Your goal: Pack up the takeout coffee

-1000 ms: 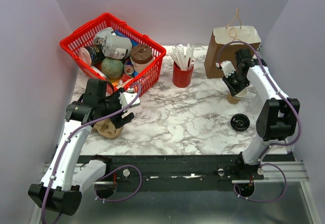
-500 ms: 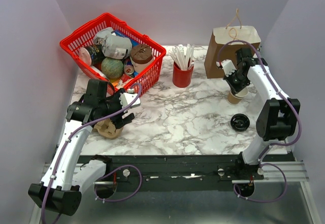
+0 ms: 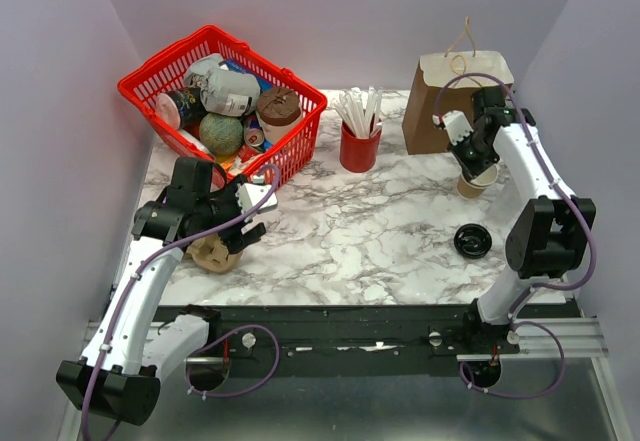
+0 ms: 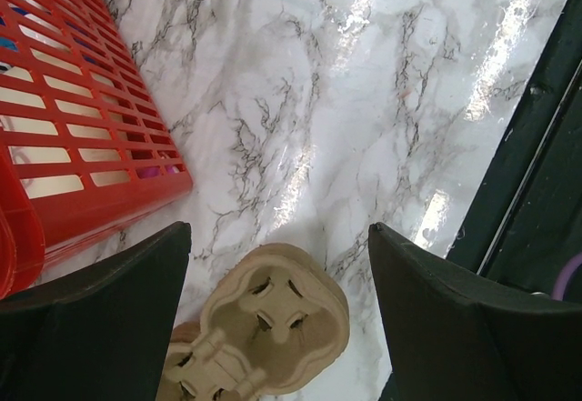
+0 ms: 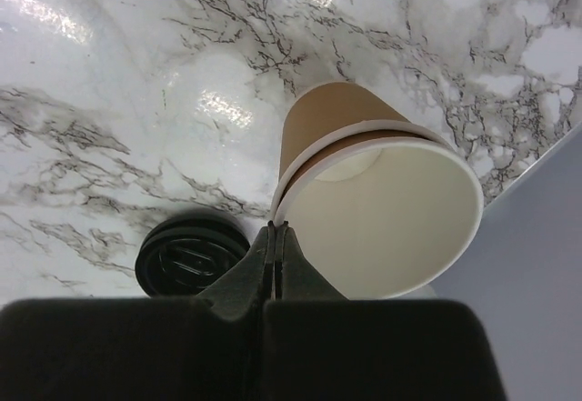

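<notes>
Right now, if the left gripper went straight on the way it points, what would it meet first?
Likely the bare table top ahead of the open left gripper; depth is unclear, but nothing shows between.

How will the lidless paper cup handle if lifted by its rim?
Probably light: the paper cup is lidless and its pale inside looks empty. The thin wall may flex where the right gripper pinches the rim, so it could swing or slip. Tapered toward the base and tilted now, it seems apt to tip and roll.
</notes>
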### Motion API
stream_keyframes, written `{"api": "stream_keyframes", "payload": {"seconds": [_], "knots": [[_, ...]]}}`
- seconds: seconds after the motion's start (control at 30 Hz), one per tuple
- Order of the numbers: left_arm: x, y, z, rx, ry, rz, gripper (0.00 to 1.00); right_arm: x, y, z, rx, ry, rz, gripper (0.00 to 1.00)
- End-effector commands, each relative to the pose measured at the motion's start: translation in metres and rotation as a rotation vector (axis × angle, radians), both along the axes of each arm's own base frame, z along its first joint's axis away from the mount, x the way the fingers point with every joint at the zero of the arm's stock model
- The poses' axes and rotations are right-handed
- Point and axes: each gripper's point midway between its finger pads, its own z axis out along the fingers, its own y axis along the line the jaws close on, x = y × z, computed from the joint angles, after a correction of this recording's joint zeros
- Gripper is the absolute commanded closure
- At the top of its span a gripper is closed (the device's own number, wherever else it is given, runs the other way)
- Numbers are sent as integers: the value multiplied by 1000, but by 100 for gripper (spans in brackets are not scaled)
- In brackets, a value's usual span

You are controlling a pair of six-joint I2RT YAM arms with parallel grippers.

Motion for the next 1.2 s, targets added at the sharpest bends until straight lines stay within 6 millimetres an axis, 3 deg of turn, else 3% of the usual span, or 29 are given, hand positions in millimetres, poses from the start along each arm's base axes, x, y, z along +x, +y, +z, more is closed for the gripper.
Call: {"api": "stream_keyframes", "payload": {"seconds": [0.0, 0.03, 0.17, 0.53, 0.6, 0.63, 0.7, 0.8, 0.87, 0.97, 1.03, 1.1, 1.13, 1.17], "knots": [[2, -5, 4, -23, -24, -14, 13, -7, -2, 21, 134, 27, -57, 99], [3, -6, 4, -23, -24, -15, 13, -6, -6, 15, 88, 7, -31, 99], [2, -6, 4, -22, -25, -19, 13, 3, -20, 27, 82, -6, -55, 99], [2, -9, 5, -31, -22, -15, 13, -11, -14, 21, 154, 56, -61, 99], [2, -9, 5, -31, -23, -17, 13, -11, -24, 23, 62, 35, -38, 99], [1, -9, 5, -31, -23, -19, 13, -7, -27, 14, 21, -3, -26, 99], [2, -9, 5, -31, -22, -18, 13, -3, -18, 18, 108, -5, -39, 99], [3, -10, 4, -28, -21, -22, 13, -9, -18, 19, 13, 12, -3, 99], [3, -11, 5, -29, -23, -25, 13, -6, -3, 31, 148, -12, -3, 99], [4, -11, 5, -25, -27, -25, 13, -9, -11, 19, 8, -11, 46, 99], [5, -11, 6, -24, -32, -24, 13, -4, -5, 26, 86, -47, 39, 99], [5, -11, 7, -24, -33, -28, 13, -6, -13, 21, 14, -24, 38, 99], [5, -12, 6, -23, -34, -29, 13, -7, -11, 21, 25, -14, 32, 99], [4, -11, 6, -20, -33, -25, 13, -8, 4, 19, 168, 20, 36, 99]]}}
